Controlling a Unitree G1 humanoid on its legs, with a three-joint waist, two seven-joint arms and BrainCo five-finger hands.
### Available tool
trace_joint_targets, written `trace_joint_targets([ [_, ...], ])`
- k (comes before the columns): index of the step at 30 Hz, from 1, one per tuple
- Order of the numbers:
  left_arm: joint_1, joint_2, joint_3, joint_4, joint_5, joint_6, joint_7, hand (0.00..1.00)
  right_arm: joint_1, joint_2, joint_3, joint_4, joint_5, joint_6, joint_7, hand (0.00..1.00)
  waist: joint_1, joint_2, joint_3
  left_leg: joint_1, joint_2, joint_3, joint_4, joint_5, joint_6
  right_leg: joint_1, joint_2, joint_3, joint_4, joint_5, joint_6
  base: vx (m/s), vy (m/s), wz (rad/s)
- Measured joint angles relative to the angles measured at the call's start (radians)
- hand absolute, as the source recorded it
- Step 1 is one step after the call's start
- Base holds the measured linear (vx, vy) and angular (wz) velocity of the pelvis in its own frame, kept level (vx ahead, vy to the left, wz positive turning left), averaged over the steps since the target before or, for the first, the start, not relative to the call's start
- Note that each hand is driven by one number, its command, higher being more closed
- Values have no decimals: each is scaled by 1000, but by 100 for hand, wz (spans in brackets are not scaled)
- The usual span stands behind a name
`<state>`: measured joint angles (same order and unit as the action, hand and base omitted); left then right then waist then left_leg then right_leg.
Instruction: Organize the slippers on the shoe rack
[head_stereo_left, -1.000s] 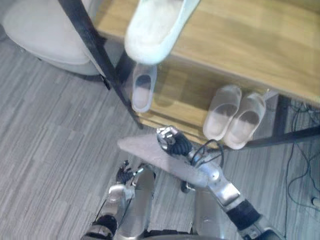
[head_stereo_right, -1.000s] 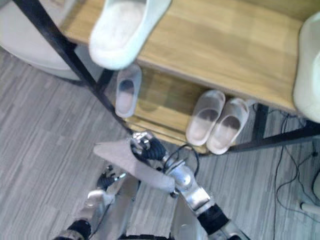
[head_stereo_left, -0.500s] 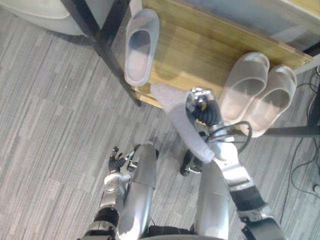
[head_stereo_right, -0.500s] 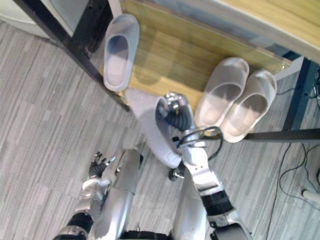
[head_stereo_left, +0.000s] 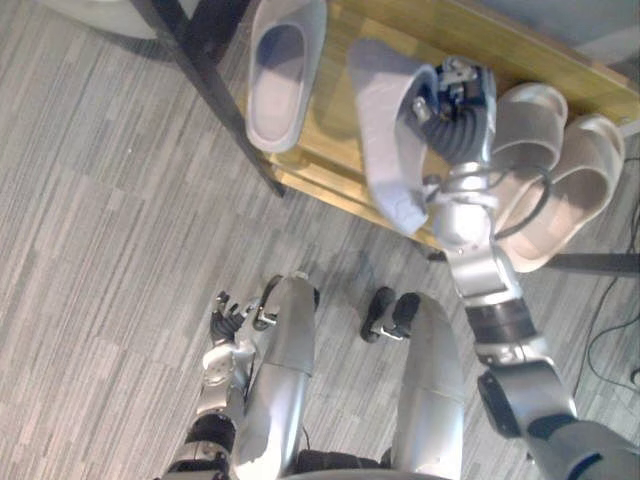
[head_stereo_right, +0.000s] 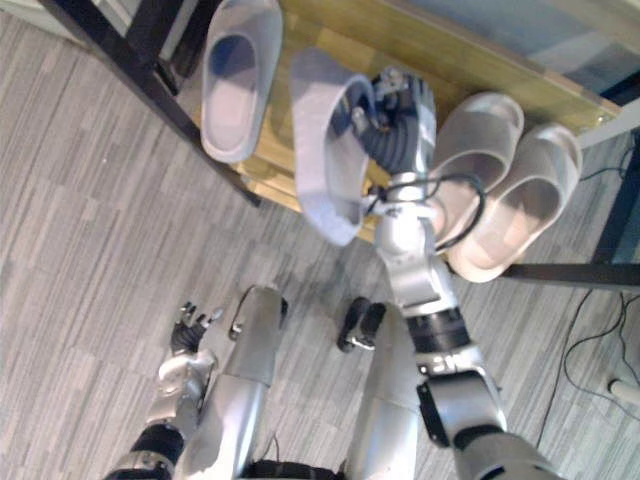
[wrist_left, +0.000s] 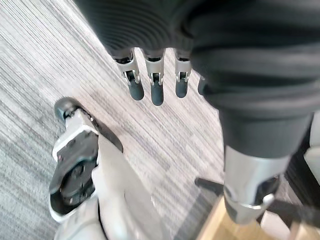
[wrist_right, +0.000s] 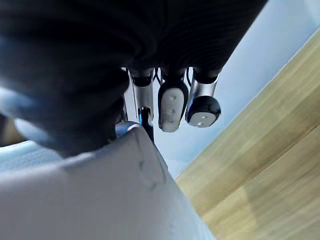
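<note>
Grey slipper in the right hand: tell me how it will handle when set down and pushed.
The grey slipper holds its shape hanging from the right hand, so it is probably light, fairly stiff foam. Its broad flat sole should not roll or tip once laid down. On the smooth wooden shelf it may slide readily under a push.

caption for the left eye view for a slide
The right robot hand holds a grey slipper over the wooden shoe rack.

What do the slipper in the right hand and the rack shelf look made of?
Slipper: probably moulded foam or rubber, matte grey-lilac, thick and seamless. Shelf: wood or wood-look laminate, yellowish with grain streaks, slight sheen.
</note>
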<state>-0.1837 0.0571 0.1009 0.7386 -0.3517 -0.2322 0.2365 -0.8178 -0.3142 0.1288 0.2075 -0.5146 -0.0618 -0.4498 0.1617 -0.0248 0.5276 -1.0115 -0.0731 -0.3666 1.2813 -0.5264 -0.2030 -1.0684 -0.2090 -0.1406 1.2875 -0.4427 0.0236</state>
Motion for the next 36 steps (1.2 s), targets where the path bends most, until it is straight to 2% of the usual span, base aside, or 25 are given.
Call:
trace_joint_targets([
  [6, 0, 2, 0, 3, -7, -3, 3, 0, -123, -11, 65, 179, -77, 25, -2, 100, 2, 0, 0, -5, 6, 4, 9, 0, 0, 1, -3, -5, 11, -14, 2, 7, 1, 2],
  [13, -10, 10, -1, 29, -29, -6, 17, 0, -273, -11, 114, 327, -127, 29, -26, 100, 6, 0, 0, -36, 6, 2, 23, 0, 0, -31, -11, -12, 36, -22, -6, -3, 2, 3],
  [14, -13, 10, -1, 35, -31, -9, 20, 0, -290, -11, 116, 345, -145, 35, -28, 0, 8, 1, 0, -36, 6, 1, 21, 0, 0, -31, -12, -14, 36, -23, -6, 0, 0, 0],
  [17, -20, 12, -1, 51, -43, -10, 23, 0, -325, -10, 120, 401, -151, 38, -42, 0, 10, 1, -1, -36, 4, 0, 20, 1, -1, -31, -12, -17, 36, -23, -7, 0, 0, 0],
  [22, -24, 12, -1, 59, -44, -13, 24, 0, -344, -10, 119, 507, -151, 74, -41, 0, 11, 2, -3, -36, 5, -1, 18, 4, -8, -29, -13, -18, 36, -24, -10, 3, 4, 1],
  [28, -28, 12, 0, 73, -45, -26, 26, 0, -350, -10, 118, 513, -143, 81, -42, 0, 10, 3, -7, -32, 10, 0, 19, 4, -9, -27, -13, -16, 36, -22, -13, 0, 0, 0],
  [36, -32, 5, 0, 117, -47, -31, 41, 0, -332, 9, 107, 495, -18, 67, -42, 0, 9, 2, -61, -21, 14, 2, 18, 5, -9, -16, -10, -16, 35, -20, -16, 0, 0, 0],
])
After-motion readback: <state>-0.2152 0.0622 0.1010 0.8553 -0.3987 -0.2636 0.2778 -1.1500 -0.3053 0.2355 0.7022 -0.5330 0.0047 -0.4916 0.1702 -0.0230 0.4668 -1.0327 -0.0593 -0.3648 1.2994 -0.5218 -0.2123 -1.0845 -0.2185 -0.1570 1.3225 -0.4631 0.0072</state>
